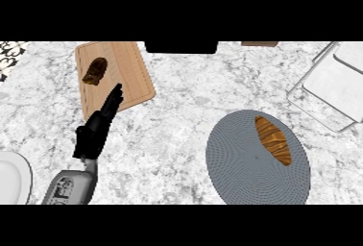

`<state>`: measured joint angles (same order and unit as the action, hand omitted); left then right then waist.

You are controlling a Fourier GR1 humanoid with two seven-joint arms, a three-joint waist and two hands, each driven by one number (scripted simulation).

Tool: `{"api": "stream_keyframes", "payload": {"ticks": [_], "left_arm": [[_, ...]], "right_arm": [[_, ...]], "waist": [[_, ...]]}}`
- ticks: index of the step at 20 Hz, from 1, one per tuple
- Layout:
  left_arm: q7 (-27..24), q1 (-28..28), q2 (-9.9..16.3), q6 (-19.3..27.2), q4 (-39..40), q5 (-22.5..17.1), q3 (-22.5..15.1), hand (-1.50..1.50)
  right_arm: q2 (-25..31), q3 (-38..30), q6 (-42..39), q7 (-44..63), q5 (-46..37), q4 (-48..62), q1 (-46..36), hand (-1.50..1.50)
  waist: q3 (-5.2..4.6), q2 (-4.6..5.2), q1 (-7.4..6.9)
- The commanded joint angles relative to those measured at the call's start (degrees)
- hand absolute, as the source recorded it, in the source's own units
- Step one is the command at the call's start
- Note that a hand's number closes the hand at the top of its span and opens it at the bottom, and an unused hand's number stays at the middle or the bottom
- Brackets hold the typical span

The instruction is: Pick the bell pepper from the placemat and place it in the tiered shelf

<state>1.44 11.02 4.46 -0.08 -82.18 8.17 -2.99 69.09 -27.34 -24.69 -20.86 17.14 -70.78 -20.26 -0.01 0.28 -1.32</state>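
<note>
A white marbled surface (184, 96) carries a round grey woven placemat (241, 168) at near right, where an orange-brown object (273, 140), seemingly the pepper, lies untouched. The left hand (96, 129) is held straight-fingered; a reach is needed, toward the white tiered shelf (333, 86) afterwards.

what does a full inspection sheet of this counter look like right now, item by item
surface: white and grey marbled stone counter.
job's things: round grey woven placemat with an orange-brown elongated item on it, not clearly a bell pepper; white tiered shelf at the right edge holds nothing visible.
clutter: light wooden cutting board with a dark brown lump; white plate at the left edge; black object at the top.
hands: left hand open, fingers straight, tips over the cutting board's edge; right hand not in view.
cables: nothing seen.
surroundings: patterned black and white patch top left.
</note>
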Motion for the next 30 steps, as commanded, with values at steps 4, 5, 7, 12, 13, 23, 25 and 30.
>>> {"api": "stream_keyframes", "payload": {"ticks": [4, 5, 7, 12, 13, 23, 25, 30], "left_arm": [[3.98, 0.43, 2.19, -2.38, -3.72, -1.54, 1.52, 0.0], [2.34, 3.32, -0.63, 0.21, 1.65, 0.09, 0.82, 0.0], [-0.46, 0.54, -0.59, 0.58, 0.82, 0.55, 0.57, 0.0], [-1.36, 2.64, -0.14, 0.61, 3.65, 1.72, 0.99, 0.0], [-0.91, 0.75, -0.34, -0.51, 0.89, 0.31, 0.72, 0.0], [1.21, 0.79, -0.51, -0.55, -0.09, 0.34, 0.88, 0.0], [1.39, -1.38, -1.81, 1.07, -2.77, 2.21, -1.15, 0.0], [1.01, 0.26, 1.98, -3.65, -1.96, -2.12, 3.04, 0.0]], "right_arm": [[-5.12, 8.27, 7.05, -6.58, -10.46, 5.85, -7.4, 1.5], [-6.3, 8.15, 9.4, -0.95, -8.65, 0.97, -9.56, 1.5], [-7.29, 9.47, 12.41, -6.77, -13.58, 4.21, -10.96, 1.5], [-12.22, 12.81, 12.94, -10.36, -16.19, 8.83, -16.33, 1.5], [-13.47, 14.51, 15.16, -9.67, -18.8, 10.18, -18.07, 1.5], [-16.57, 11.22, 4.19, -11.3, -11.9, 27.95, -28.19, 1.5], [-18.16, 12.1, 5.65, -14.54, -14.26, 31.47, -29.11, 1.5], [-16.48, 11.36, 5.31, -18.06, -16.66, 39.01, -33.65, 1.5]], "waist": [[0.04, -0.03, -0.23], [-0.01, -0.11, 0.61], [0.01, -0.05, 0.27], [0.0, -0.05, 0.58], [0.0, -0.07, 0.29], [0.03, 0.0, 0.26], [0.04, 0.01, 0.08], [0.05, 0.18, -0.09]]}}
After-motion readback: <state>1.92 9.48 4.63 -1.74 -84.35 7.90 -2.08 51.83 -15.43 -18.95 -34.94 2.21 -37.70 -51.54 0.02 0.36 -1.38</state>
